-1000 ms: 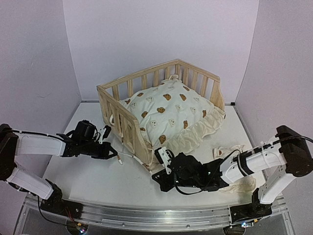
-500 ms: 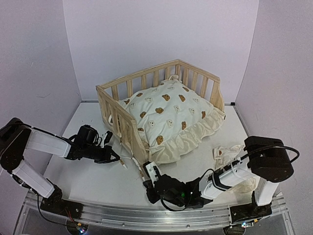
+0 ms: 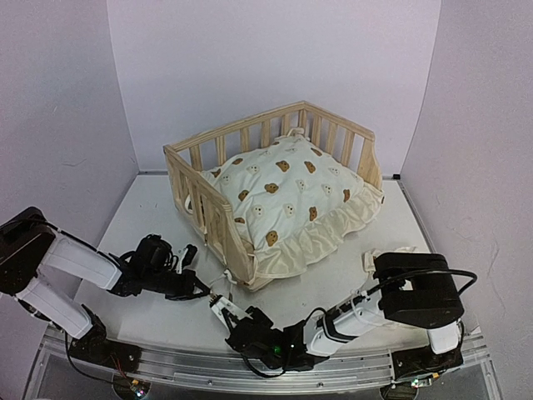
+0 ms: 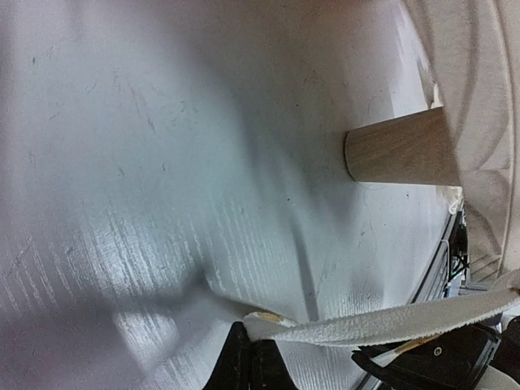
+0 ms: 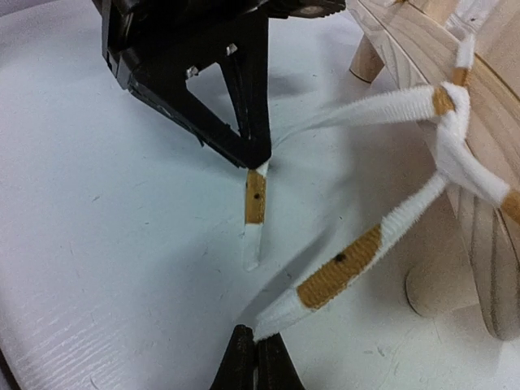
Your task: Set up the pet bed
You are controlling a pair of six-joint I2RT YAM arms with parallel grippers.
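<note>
Delta over the last second: the right arm has swung from the bed's open front round to the left and folded low along the near edge. The right claw (image 3: 218,307) now sits just off the front-left corner of the pet bed (image 3: 241,127), nearly tip to tip with the left claw (image 3: 206,293), which has also backed away from that corner toward the near edge. Pet bed hasn't shifted: centre-back of the surface (image 3: 150,217), upright on its feet, cushion (image 3: 287,196) inside and spilling over the open front. Right wrist view: left claw closed on the upper tie tail (image 5: 366,110), its banded end hanging below the tips. Right claw is closed on the lower tie tail (image 5: 341,264). Both tails run back to a knot (image 5: 451,122) at the corner rail, above the round foot (image 5: 435,296). Left wrist view agrees: tips pinched on a tail. My read: both claws are pulling outward to cinch the cushion tie at this corner. Knot looks formed, can't tell how tight. The tails diverge only a little, so the pull is mostly along one line. Risks are dragging the bed toward the near edge or a tail slipping out of the tips. The small pillow (image 3: 376,258) lies on the surface by the right arm, not in the bed, so setup isn't finished.
</note>
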